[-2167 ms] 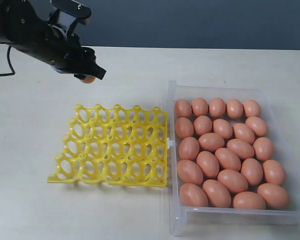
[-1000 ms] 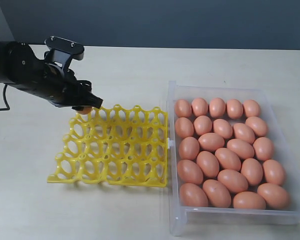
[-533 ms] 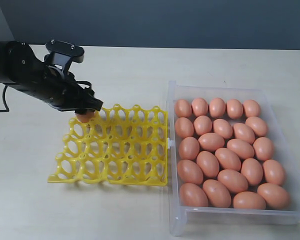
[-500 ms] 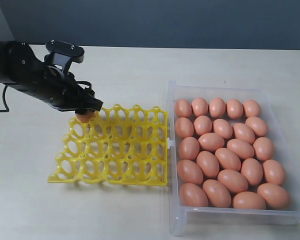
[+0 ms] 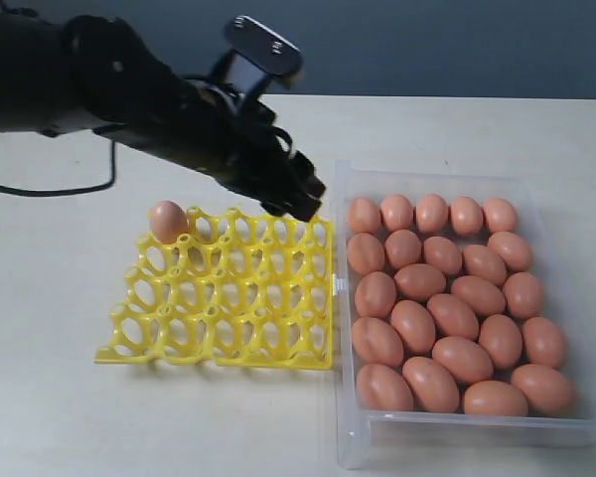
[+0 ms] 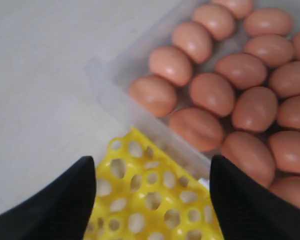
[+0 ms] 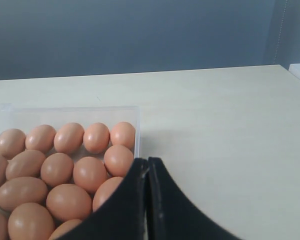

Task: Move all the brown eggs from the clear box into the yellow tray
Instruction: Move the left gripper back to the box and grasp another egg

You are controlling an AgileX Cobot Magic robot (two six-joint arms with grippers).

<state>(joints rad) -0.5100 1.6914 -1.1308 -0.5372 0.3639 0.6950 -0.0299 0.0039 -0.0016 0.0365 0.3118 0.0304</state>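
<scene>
While one egg (image 5: 168, 221) is sitting at the tray's (image 5: 219, 360) ten o'clock, the left gripper (image 5: 300, 202), spread and empty, is hovering at one o'clock; next, it's needing a gentle grip on another from the box (image 5: 340, 298).

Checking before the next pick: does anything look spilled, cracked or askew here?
Nothing stands out. One brown egg sits in the yellow tray's far-left corner cup; the other eggs lie inside the clear box, none on the table, none visibly cracked.
</scene>
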